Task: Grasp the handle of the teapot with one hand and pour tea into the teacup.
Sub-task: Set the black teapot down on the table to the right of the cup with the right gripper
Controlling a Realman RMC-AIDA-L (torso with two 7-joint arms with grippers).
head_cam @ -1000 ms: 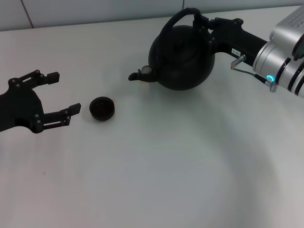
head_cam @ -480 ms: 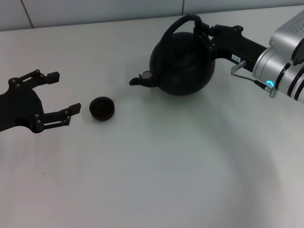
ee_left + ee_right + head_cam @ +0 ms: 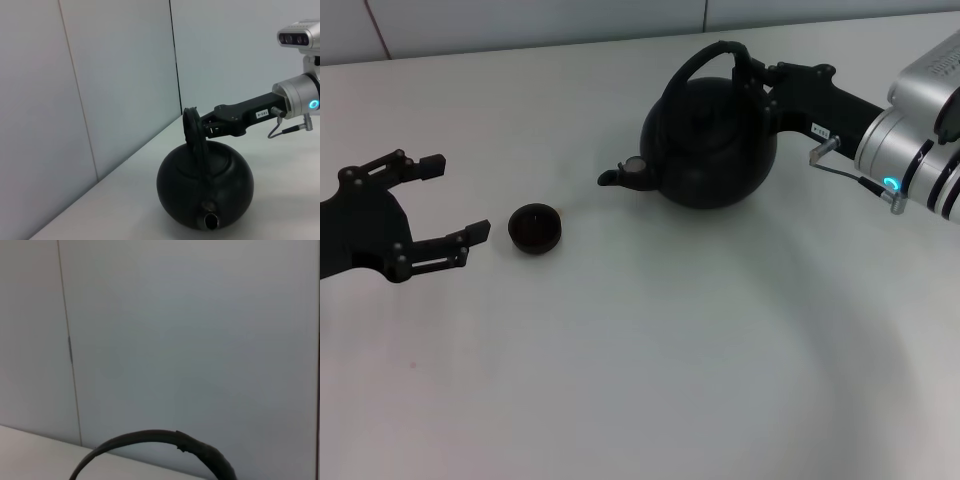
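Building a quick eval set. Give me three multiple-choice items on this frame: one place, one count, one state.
1. Where is the teacup?
A. between the left gripper and the teapot
B. behind the teapot
C. beside the right arm

2. How many cups stand on the table?
A. one
B. two
C. three

3. What is the state of the left gripper?
A. shut on the teacup
B. open, holding nothing
C. shut on the handle

Answers:
1 A: the cup sits just off the left fingers, the teapot spout pointing toward it.
2 A: only one cup shows.
3 B: its fingers are spread; the right gripper holds the handle.
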